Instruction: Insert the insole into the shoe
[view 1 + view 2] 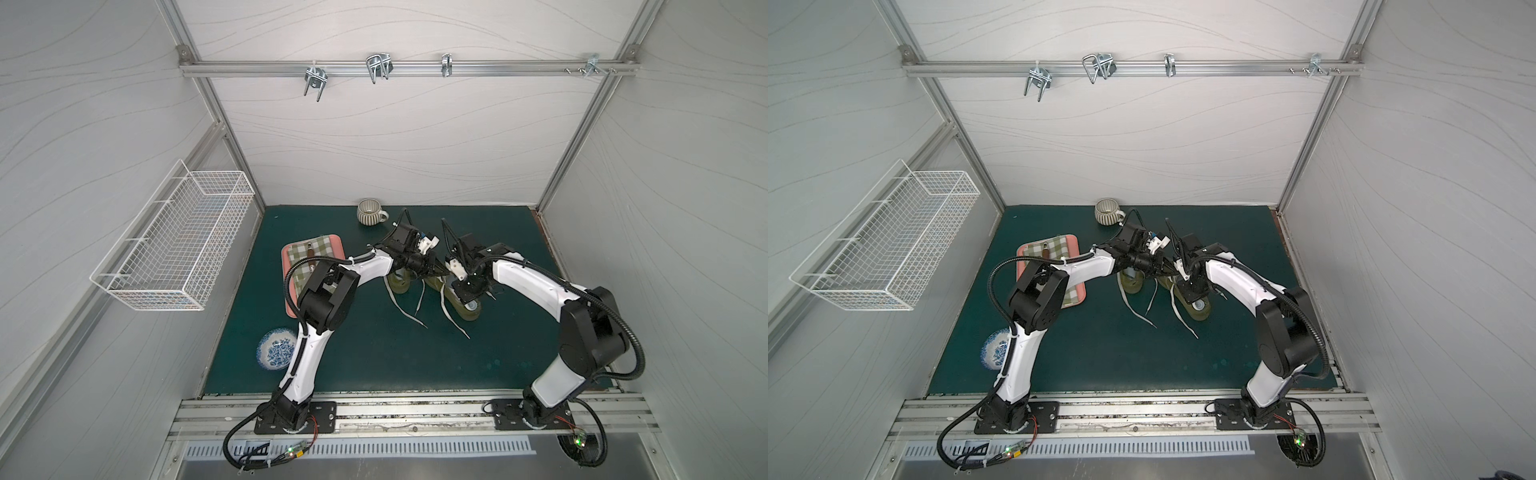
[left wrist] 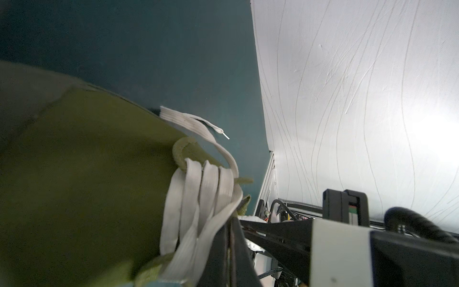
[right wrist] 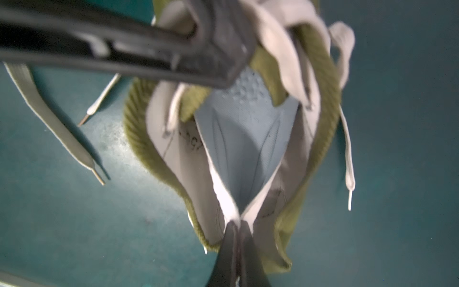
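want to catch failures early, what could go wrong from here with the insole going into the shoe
1. The right gripper pinches the insole into a fold inside the shoe; it may end up creased rather than flat.
2. The left gripper is shut on the laces; a slip could let the opening close.

I see the shoe (image 1: 468, 312) mid-frame, insole (image 3: 243, 139) inside; second shoe (image 1: 400, 286) left; mug (image 1: 371, 212) above; tray (image 1: 287, 258) further left; plate (image 1: 274, 350) lower left.

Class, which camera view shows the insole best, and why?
The right wrist view: the pale blue insole sits creased inside the open shoe, its end pinched by the right gripper. Left wrist shows only the shoe's outside and laces; in both top views the arms mostly cover the shoe.
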Controlling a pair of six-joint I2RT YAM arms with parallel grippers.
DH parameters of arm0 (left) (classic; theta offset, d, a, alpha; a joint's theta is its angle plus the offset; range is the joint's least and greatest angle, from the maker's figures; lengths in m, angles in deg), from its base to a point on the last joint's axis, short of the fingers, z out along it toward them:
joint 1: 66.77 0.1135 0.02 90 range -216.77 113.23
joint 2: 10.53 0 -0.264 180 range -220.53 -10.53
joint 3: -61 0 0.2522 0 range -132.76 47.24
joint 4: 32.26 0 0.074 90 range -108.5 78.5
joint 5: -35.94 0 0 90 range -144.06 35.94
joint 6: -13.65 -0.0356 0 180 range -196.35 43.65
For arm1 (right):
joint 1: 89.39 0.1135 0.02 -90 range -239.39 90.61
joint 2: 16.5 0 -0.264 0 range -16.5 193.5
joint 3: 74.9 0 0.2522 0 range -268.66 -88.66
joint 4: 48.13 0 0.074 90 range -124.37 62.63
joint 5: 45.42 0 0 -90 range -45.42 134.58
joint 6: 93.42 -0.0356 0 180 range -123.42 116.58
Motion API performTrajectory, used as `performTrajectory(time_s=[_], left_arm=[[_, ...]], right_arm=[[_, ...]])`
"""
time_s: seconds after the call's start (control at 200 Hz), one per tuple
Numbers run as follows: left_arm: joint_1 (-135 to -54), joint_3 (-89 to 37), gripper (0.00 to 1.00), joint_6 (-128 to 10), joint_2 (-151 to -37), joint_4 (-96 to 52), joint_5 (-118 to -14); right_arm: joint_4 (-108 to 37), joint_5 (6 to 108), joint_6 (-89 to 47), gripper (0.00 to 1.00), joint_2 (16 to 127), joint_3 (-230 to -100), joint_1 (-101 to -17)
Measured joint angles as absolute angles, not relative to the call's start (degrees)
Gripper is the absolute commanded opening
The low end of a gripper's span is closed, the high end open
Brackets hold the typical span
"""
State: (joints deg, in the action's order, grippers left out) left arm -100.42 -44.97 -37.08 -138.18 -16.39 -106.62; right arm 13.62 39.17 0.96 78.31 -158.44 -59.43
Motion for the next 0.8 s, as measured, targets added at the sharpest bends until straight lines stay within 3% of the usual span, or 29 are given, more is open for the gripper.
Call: performTrajectory(time_s=[0.65, 0.715, 0.795], left_arm=[[-99.98, -45.03, 0.00, -35.60, -138.31, -16.81, -106.05], [-99.96, -45.03, 0.00, -35.55, -138.31, -17.03, -105.85], [-99.91, -45.03, 0.00, -35.49, -138.31, -17.05, -105.88]], right_arm=[[1.27, 38.56, 3.52, 0.00, 80.62, -153.32, -59.63], [0.66, 38.65, 3.52, 0.05, 80.62, -153.04, -59.98], [0.57, 38.65, 3.15, 0.19, 80.62, -152.93, -60.24]])
